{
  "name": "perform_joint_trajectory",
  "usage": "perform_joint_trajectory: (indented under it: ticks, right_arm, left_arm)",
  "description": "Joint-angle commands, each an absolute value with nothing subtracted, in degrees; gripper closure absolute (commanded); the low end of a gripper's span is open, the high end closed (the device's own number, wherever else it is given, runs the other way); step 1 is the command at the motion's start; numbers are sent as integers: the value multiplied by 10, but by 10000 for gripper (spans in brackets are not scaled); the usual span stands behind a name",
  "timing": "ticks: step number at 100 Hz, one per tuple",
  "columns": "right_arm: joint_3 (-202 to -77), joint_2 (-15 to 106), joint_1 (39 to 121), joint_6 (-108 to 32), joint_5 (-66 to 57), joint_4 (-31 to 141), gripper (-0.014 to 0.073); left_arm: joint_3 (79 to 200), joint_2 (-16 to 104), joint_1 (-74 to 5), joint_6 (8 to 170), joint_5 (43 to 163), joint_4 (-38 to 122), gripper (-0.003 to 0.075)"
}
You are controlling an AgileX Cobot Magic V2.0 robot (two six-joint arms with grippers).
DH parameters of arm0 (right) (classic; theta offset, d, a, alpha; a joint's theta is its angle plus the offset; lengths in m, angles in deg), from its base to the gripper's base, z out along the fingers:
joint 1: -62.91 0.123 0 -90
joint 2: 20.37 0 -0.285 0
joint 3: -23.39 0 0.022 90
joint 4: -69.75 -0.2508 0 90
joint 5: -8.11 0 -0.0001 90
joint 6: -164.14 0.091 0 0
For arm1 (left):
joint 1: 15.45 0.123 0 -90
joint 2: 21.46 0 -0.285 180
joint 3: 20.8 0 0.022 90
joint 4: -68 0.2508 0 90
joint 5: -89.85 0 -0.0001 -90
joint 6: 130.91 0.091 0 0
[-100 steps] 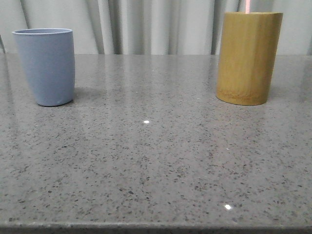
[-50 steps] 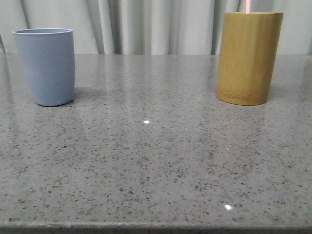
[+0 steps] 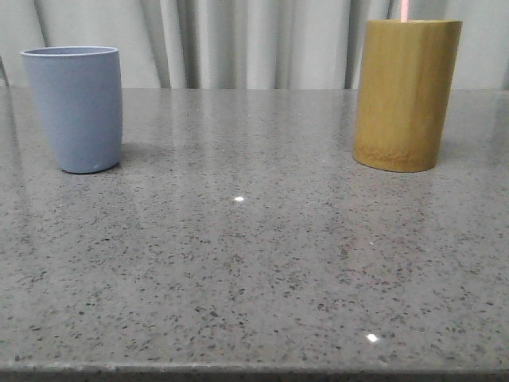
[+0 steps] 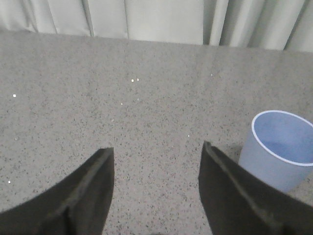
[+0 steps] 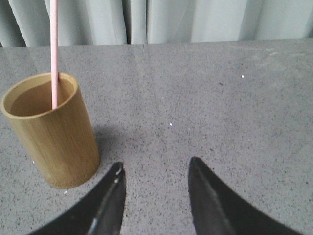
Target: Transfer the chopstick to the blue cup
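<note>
Chopstick (image 5: 54,54) stands in the bamboo holder (image 5: 51,132), apart from both arms' spread, empty fingers (image 5: 110,200).

Chopstick (image 5: 54,54): thin, straight, pale pink. Stands nearly upright inside the bamboo holder (image 5: 51,132), lower end hidden within, upper part rising well above the rim and running out of view. In the front view only a short pink length (image 3: 405,10) shows above the holder.

Blue cup (image 3: 74,107): matte greyish-blue tumbler, smooth tapering sides, no handle. Upright on the desk (image 3: 254,255), far left, well apart from the holder on the right. Mouth open; inside looks empty (image 4: 282,142).
</note>
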State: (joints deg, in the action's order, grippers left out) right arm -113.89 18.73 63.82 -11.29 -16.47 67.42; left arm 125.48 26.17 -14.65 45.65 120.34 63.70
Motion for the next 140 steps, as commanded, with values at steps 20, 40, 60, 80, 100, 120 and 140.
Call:
perform_joint_trajectory:
  ticks: [20,40,60,80,100,120,140]
  right_arm:
    - [-1160,193,635,-113,-105,674,263]
    - [-1160,193,635,-113,-105,674,263]
    - [-1160,193,635,-113,-105,674,263]
    - [-1160,193,635,-113,-107,674,263]
    - [-1160,193,635,-113,-109,674,263]
    - [-1160,193,635,-113,-109,674,263]
    - [-1160,193,635,-113,-109,674,263]
  left_arm:
    - [1391,384,-145,509,1282,578,330]
    - [1477,471,-148,537,1346,539,330]
    - [1553,543,-196,542,1386,539,330]
    - [1608,607,-248,542,1400,539,333]
    - [1652,670,-274,542,1441,539,333]
    - [1677,717,-276,542,1460,540,333]
    - [1677,748,-276,542,1466,542,333]
